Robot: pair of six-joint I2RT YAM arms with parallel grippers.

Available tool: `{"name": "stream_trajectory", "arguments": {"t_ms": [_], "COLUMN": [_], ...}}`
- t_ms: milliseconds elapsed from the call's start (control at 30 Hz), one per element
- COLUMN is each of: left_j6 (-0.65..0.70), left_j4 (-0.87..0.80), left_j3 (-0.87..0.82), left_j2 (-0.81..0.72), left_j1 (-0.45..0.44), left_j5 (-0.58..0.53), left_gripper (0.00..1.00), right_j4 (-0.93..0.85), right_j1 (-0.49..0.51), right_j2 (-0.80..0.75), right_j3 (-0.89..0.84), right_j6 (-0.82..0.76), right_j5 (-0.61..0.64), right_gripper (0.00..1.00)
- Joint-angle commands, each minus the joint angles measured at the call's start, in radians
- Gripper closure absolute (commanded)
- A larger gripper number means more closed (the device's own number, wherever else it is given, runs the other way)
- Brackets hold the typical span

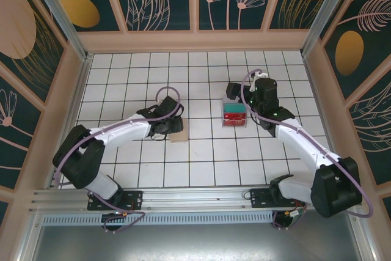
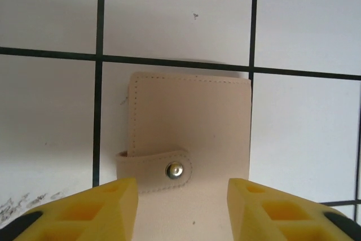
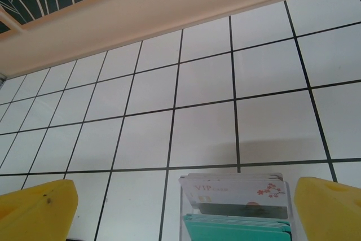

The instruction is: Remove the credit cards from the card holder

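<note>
**Yellow fingers straddling the closed card holder**

Yellow plastic fingers of the left gripper are standing roughly half parted. A tan stitched-leather folding card holder is lying in the gap between them and reaching out beyond their tips. Each fingertip is overlapping one long side of the card holder's near end. Whether they are pressing on the leather or hovering just above it cannot be told, and nothing is showing a firm grip.

The card holder is lying flat and shut on the white tiled table. Its long axis is running straight away from the fingers, and its far short edge is pointing away from them. A narrow tan closing strap is wrapping round from the side by the left finger. A small round metal snap is pinning the strap just ahead of the fingertips, near the middle of the gap.

From above, the left gripper is covering most of the card holder, with one tan end showing past it.

Well apart, the right gripper is gaping fully wide and gripping nothing. A clear plastic tray is sitting between its fingers, with a pale VIP card and teal cards standing in it. From above, the right gripper is sitting just beyond the tray.
</note>
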Motion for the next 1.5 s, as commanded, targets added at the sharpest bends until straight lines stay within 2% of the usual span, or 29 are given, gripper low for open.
{"name": "stream_trajectory", "arguments": {"t_ms": [0, 133, 533, 633, 833, 933, 1067, 1133, 1267, 1467], "left_j6": [0.032, 0.046, 0.066, 0.062, 0.068, 0.066, 0.051, 0.035, 0.002, -0.037], "left_j4": [-0.073, -0.091, -0.126, -0.153, -0.16, -0.158, -0.127, -0.101, -0.06, -0.084], "left_j3": [0.038, 0.095, 0.128, 0.13, 0.127, 0.127, 0.112, 0.098, 0.072, 0.061], "left_j2": [0.061, 0.11, 0.217, 0.237, 0.221, 0.202, 0.166, 0.145, 0.075, -0.026], "left_j1": [-0.011, -0.015, -0.041, -0.049, -0.049, -0.049, -0.05, -0.049, -0.049, -0.048], "left_j5": [-0.037, -0.049, -0.063, -0.09, -0.111, -0.12, -0.114, -0.105, -0.102, -0.173], "left_gripper": [0.55, 0.55, 0.52, 0.57, 0.89, 1.0, 1.0, 1.0, 1.0, 1.0], "right_j4": [-0.014, -0.023, -0.032, -0.028, -0.027, -0.035, -0.046, -0.036, -0.001, 0.016], "right_j1": [0.017, 0.022, 0.025, 0.025, 0.029, 0.044, 0.084, 0.105, 0.147, 0.232], "right_j2": [-0.038, -0.052, -0.059, -0.054, -0.026, -0.007, 0.032, 0.053, 0.111, 0.203], "right_j3": [-0.015, -0.022, -0.036, -0.035, -0.017, 0.0, 0.032, 0.044, 0.063, 0.102], "right_j6": [0.007, 0.01, 0.02, 0.02, 0.026, 0.04, 0.061, 0.075, 0.112, 0.128], "right_j5": [0.028, 0.037, 0.066, 0.063, 0.039, 0.038, 0.013, -0.039, -0.139, -0.158], "right_gripper": [0.01, 0.01, 0.01, 0.01, 0.01, 0.01, 0.01, 0.01, 0.09, 0.16]}}
